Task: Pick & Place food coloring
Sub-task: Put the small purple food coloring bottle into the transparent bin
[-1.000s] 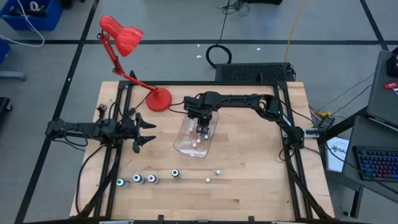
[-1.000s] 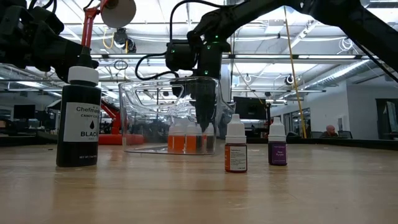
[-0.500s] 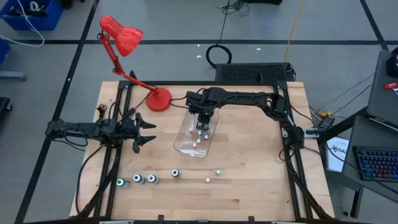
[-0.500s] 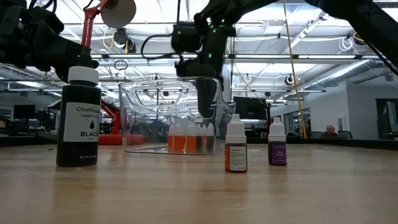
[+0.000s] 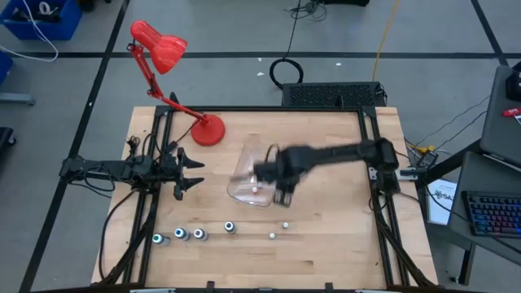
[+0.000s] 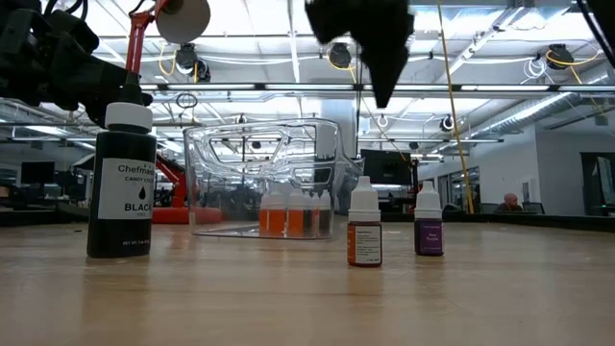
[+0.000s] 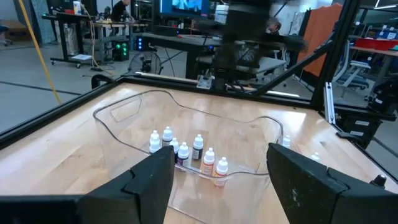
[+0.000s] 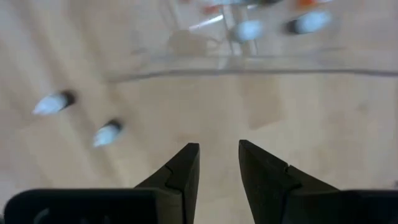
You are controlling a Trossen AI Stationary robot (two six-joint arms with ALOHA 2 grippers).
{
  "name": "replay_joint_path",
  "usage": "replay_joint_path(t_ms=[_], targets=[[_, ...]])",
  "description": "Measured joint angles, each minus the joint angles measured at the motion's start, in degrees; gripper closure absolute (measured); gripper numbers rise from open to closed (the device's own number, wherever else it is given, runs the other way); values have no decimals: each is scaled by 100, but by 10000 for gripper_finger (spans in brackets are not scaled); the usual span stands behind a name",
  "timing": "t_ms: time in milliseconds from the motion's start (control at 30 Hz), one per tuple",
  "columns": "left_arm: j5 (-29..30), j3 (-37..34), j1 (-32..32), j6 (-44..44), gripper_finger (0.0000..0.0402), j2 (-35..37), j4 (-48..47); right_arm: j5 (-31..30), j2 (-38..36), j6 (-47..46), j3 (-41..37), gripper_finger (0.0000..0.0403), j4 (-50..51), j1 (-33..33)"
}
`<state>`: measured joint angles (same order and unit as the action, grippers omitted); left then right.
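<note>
1. Since the earlier frame, the right hand [image 5: 282, 192] has lifted out of the clear plastic tub [image 5: 244, 167] and swung to its near rim, toward the two small bottles [image 5: 278, 230] on the bare tabletop [image 5: 326, 244]. Its fingers are a narrow gap apart with nothing between them, so I judge one drop finished and another pickup starting.
2. At left, the left hand [image 7: 217, 180] waits beside the tub, fingers wide apart and empty.
3. Four dark round bottles [image 5: 193, 234] with teal-white tops stand in a row near the front edge.
4. Several white-capped bottles [image 7: 186, 152] cluster inside the thin, glossy, transparent tub; the tabletop is pale wood.
</note>
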<state>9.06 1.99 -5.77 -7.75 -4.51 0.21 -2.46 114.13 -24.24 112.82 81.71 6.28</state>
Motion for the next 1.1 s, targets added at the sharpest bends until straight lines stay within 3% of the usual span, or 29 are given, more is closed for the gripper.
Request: replay_joint_path(t_ms=[167,367,600,1100], targets=[[0,-1,0,0,149,1,-1,-73,2,-476,-491,300,-465,1018],[0,-1,1,0,149,0,-1,-87,11,-637,-1623,274,-1958,1654],[0,0,0,0,149,1,-1,-224,13,-667,-2229,248,-2459,1675],[-1,-1,1,0,149,2,-1,-194,11,-656,-2424,247,-3105,1581]])
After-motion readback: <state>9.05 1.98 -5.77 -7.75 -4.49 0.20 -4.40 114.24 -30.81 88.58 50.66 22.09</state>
